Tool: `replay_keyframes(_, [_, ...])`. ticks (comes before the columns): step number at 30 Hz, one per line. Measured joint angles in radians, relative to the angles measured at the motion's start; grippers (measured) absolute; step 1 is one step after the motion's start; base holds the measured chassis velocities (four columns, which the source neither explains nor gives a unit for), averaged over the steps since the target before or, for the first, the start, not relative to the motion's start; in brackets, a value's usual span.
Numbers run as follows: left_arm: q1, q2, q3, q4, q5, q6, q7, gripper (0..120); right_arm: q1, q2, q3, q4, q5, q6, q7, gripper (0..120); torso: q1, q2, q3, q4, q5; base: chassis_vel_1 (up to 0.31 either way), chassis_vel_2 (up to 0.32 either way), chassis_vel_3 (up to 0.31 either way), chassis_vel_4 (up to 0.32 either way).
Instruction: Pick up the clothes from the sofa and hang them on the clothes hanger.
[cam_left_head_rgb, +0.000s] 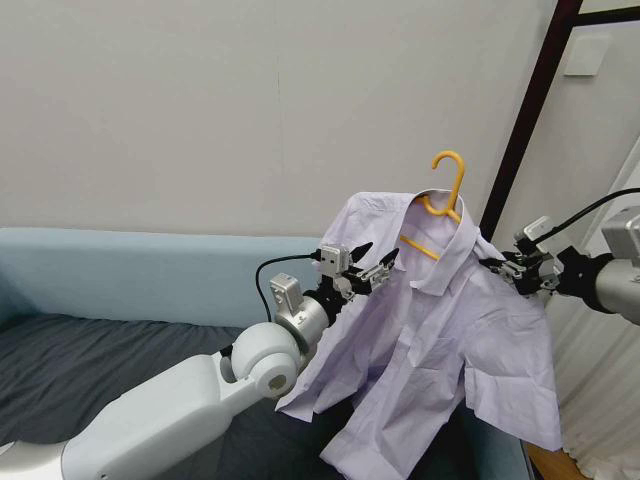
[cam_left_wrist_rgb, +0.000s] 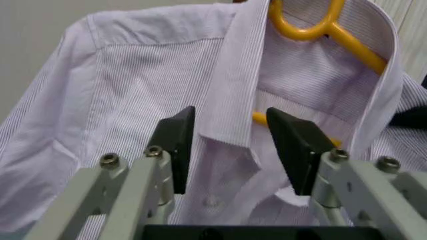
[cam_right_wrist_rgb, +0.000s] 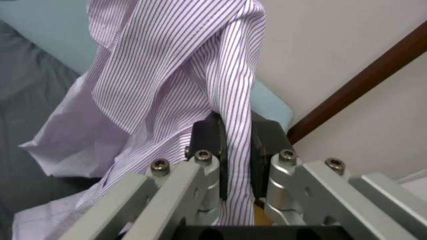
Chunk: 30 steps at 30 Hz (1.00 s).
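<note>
The lilac striped shirt is off the sofa and draped over the yellow hanger. Its collar sits around the hanger's neck and its hem hangs well below the hanger, above the sofa seat.

The right tool is at the end of the hanger's arm on the robot's right. Its jaws are clamped together on a fold of the shirt's shoulder. This grip appears to keep the garment and hanger aloft, since the hook catches on nothing.

The left tool is on the hanger's other side, at about the height of its lower bar. Its fingers are apart, one on each side of the shirt's front edge just under the collar, and they squeeze nothing. That stance suggests it is placed to tug or straighten that side so the shoulder seats over the hanger's arm. The near shoulder looks bunched, so the draping seems unfinished.
</note>
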Motion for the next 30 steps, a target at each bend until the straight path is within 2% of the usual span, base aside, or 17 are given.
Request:
replay_keyframes(1, [0.0, 0.0, 0.0, 0.0, 0.0, 0.0, 0.0, 39, 0.0, 0.0, 0.0, 0.0, 0.0, 0.0, 0.0, 8, 0.0, 0.0, 0.0, 0.0, 0.0, 0.0, 0.0, 0.0, 0.0])
replay_keyframes(4, [-0.013, -0.014, 0.01, 0.009, -0.004, 0.003, 0.0, 26, -0.008, -0.026, 0.038, -0.005, 0.026, -0.002, 0.002, 8, 0.0, 0.0, 0.0, 0.0, 0.0, 0.0, 0.0, 0.0, 0.0])
replay_keyframes(6, [-0.014, -0.016, 0.011, 0.011, -0.004, 0.004, 0.0, 22, -0.009, -0.029, 0.043, -0.005, 0.032, -0.002, 0.004, 8, 0.0, 0.0, 0.0, 0.0, 0.0001, 0.0, 0.0, 0.0, 0.0])
replay_keyframes(10, [-0.036, -0.043, 0.024, 0.027, -0.007, 0.01, -0.003, 3, -0.011, -0.045, 0.08, 0.003, 0.068, -0.005, 0.018, 8, 0.0, 0.0, 0.0, 0.0, 0.0001, 0.0, 0.0, 0.0, 0.0])
replay_keyframes(15, [-0.048, -0.058, 0.03, 0.026, -0.006, 0.02, -0.032, 0, -0.011, -0.054, 0.095, 0.003, 0.083, -0.007, 0.021, 8, 0.0, 0.0, 0.0, -0.0001, 0.0001, 0.0, 0.0, 0.0, 0.0])
replay_keyframes(17, [-0.049, -0.043, 0.032, -0.008, 0.004, 0.04, -0.058, 0, -0.01, -0.057, 0.1, -0.001, 0.089, -0.01, 0.024, 8, 0.0, 0.0, 0.0, -0.0002, 0.0001, 0.0, 0.0, 0.0, 0.0])
replay_keyframes(20, [-0.03, 0.011, 0.029, -0.053, 0.035, 0.053, -0.07, 12, -0.01, -0.057, 0.1, -0.007, 0.089, -0.011, 0.025, 8, 0.0, 0.0, 0.0, 0.0002, 0.0001, 0.0, 0.0, 0.0, 0.0])
replay_keyframes(21, [-0.03, 0.011, 0.029, -0.053, 0.035, 0.053, -0.07, 12, -0.01, -0.057, 0.1, -0.007, 0.089, -0.011, 0.025, 8, 0.0, 0.0, 0.0, 0.0002, 0.0001, 0.0, 0.0, 0.0, 0.0])
replay_keyframes(23, [-0.006, 0.032, 0.015, -0.077, 0.057, 0.058, -0.084, 20, -0.01, -0.055, 0.098, -0.01, 0.088, -0.011, 0.025, 8, 0.0, 0.0, 0.0, 0.0006, -0.0001, 0.0, 0.0, 0.0, 0.0])
replay_keyframes(25, [0.006, 0.035, 0.007, -0.083, 0.086, 0.061, -0.102, 30, -0.012, -0.054, 0.096, -0.008, 0.088, -0.011, 0.025, 8, 0.0, 0.0, 0.0, 0.0003, -0.0002, 0.0, 0.0, 0.0, 0.0])
replay_keyframes(27, [0.006, 0.032, 0.006, -0.082, 0.094, 0.061, -0.106, 34, -0.013, -0.054, 0.096, -0.006, 0.088, -0.011, 0.025, 8, 0.0, 0.0, 0.0, 0.0002, -0.0001, 0.0, 0.0, 0.0, 0.0])
replay_keyframes(30, [-0.013, 0.004, 0.009, -0.066, 0.113, 0.061, -0.116, 47, -0.013, -0.055, 0.095, 0.001, 0.088, -0.01, 0.024, 8, 0.0, 0.0, 0.0, -0.0001, 0.0, 0.0, 0.0, 0.0, 0.0])
